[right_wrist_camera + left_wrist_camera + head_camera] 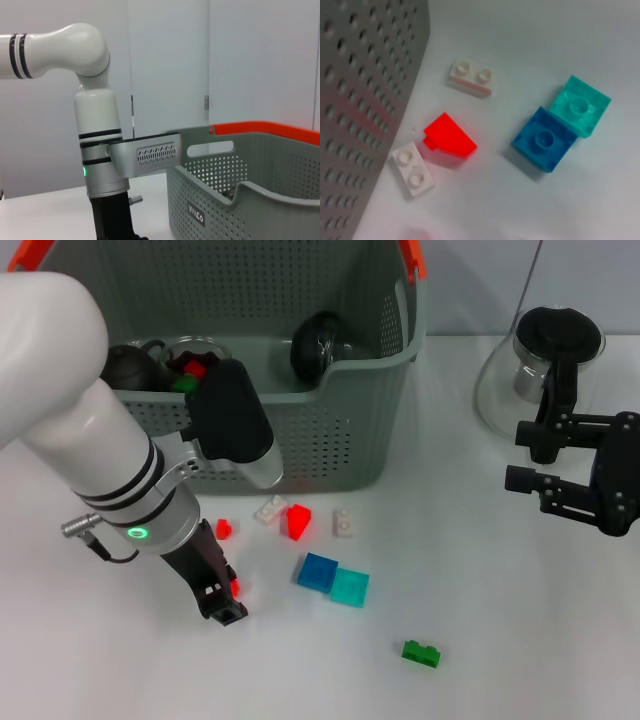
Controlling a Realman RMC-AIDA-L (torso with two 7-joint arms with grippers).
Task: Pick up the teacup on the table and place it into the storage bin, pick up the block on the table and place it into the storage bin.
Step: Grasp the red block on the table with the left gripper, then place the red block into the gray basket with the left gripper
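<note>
The bin [330, 430] stands at the back of the tabletop [500, 640] and already holds dark teacups [318, 345] and a glass cup with red and green blocks [190, 365] in it. No teacup shows on the tabletop, so that half of the task looks done.

The blocks are what is left. Just in front of the bin lie two white blocks [270, 510], a red wedge [297, 523] between them and a small red block [224, 529]. Nearer the robot, a blue block [317, 572] touches a teal one [350, 587], and a green block [421, 652] lies well apart. A glass teapot [545, 365] stands to the right of the bin.

The left arm reaches down steeply in front of the bin. The left gripper [222, 602] is low over the tabletop, and a scrap of red [235, 587] shows at its fingers; whether they are clamped on it cannot be told. The right gripper [520, 455] hangs idle beside the teapot, fingers apart and holding nothing.
</note>
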